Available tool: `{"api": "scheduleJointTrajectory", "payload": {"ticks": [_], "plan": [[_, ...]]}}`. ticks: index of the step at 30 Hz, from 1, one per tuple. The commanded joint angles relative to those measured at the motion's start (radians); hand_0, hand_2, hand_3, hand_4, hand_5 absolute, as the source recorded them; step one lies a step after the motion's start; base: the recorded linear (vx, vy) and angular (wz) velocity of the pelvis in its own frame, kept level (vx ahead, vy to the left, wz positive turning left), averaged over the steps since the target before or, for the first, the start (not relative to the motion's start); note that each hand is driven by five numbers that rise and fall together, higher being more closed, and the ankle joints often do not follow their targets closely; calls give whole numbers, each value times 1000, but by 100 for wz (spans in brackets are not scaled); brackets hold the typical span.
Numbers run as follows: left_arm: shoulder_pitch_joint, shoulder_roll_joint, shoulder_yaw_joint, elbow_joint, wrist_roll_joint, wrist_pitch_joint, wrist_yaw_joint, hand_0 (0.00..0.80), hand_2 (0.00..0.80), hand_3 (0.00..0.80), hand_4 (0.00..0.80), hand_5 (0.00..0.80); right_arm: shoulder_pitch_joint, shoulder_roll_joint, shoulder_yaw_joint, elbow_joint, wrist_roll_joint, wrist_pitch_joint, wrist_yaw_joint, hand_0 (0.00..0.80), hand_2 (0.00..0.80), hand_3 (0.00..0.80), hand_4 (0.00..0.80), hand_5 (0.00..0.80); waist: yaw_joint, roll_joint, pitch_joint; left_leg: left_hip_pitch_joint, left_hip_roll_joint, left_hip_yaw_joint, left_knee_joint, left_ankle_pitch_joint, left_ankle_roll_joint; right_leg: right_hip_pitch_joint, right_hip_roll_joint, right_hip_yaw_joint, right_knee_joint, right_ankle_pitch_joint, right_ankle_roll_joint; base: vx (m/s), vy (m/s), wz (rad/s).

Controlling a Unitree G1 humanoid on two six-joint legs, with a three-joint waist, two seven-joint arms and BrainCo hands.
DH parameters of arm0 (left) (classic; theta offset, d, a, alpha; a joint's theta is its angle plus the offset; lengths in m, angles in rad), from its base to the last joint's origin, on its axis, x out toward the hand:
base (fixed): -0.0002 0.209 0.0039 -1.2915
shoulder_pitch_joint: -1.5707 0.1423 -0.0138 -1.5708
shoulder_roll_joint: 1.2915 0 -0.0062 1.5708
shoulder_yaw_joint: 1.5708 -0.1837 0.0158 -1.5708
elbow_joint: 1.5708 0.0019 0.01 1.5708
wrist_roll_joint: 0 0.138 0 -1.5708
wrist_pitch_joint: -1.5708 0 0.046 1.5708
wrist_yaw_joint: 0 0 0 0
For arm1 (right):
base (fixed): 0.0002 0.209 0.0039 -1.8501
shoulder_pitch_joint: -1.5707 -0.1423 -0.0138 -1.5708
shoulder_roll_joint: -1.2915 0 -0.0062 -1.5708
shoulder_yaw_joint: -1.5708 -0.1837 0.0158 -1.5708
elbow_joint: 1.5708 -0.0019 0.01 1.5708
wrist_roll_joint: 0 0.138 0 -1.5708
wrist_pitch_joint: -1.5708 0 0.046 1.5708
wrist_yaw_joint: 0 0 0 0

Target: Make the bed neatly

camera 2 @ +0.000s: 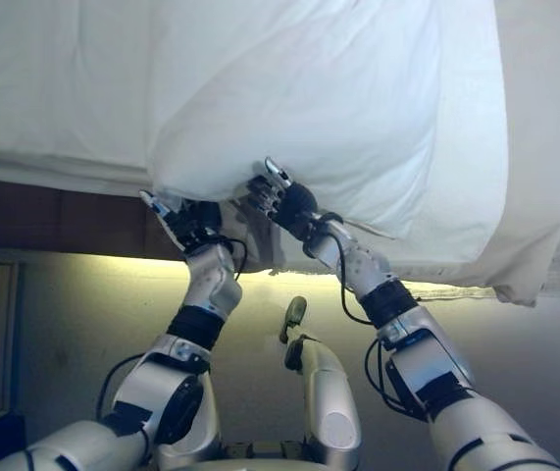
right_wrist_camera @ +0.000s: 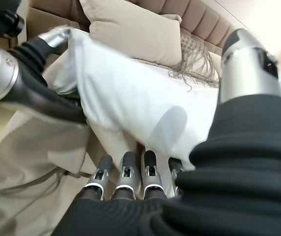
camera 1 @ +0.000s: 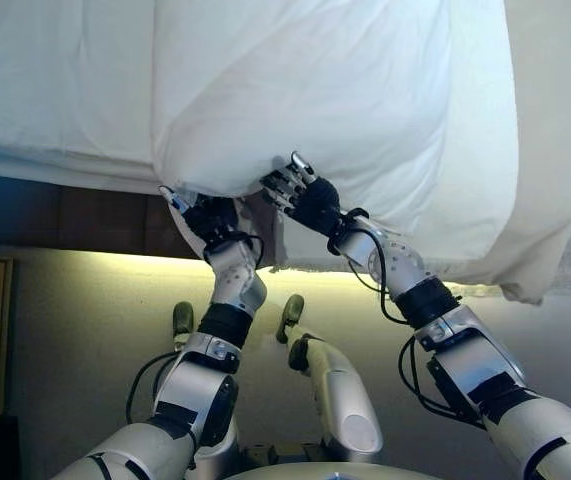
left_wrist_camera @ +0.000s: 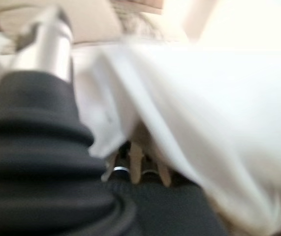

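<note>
A big puffy white duvet [camera 1: 305, 90] lies across the bed, its near corner hanging over the bed's edge. Both hands prop up that corner from below. My left hand [camera 1: 208, 216] sits under the duvet's lower left edge with its thumb against the cloth and its fingers mostly tucked under. My right hand [camera 1: 310, 198] is just to its right. In the right wrist view the fingers [right_wrist_camera: 125, 174] point up beneath the duvet [right_wrist_camera: 145, 113] while the thumb [right_wrist_camera: 248, 64] stands over it. The blurred left wrist view shows white duvet cloth [left_wrist_camera: 204, 113] draped over the hand.
White bedding [camera 1: 55, 90] covers the bed to the left and a beige cover [camera 1: 550, 150] hangs at the right. Below the mattress runs a dark bed frame [camera 1: 75, 215]. A beige pillow [right_wrist_camera: 135, 37], a fringed cushion [right_wrist_camera: 197, 69] and a padded headboard [right_wrist_camera: 199, 19] lie beyond.
</note>
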Motion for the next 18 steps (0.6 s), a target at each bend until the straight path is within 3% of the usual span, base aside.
{"api": "scheduleJointTrajectory", "payload": {"ticks": [1, 9, 18], "plan": [[33, 95, 42, -124, 10, -7, -64, 0, 0, 0, 0, 0, 31, -15, -42, -121, -28, 13, 56, 0, 0, 0, 0, 0, 64, -39, -40, -17, 8, 4, 1, 59, 37, 107, -90, 4, -18, -37, 115, -53, 47, 9], [119, 194, 118, -105, 10, 80, -81, 0, 0, 0, 0, 0, 170, -58, -20, -208, -49, 86, 136, 0, 0, 0, 0, 0, 83, -58, -60, 29, 7, -2, -15, 46, 39, 182, -82, -10, -74, -25, 124, 24, 24, 4], [261, 312, 196, -82, 10, 181, -130, 0, 0, 0, 0, 0, 363, -138, -21, -366, -35, 176, 243, 0, 0, 0, 0, 0, 80, -68, -86, 90, 5, 9, -20, 16, 44, 263, -76, 10, -134, -14, 142, 36, 62, -1]]}}
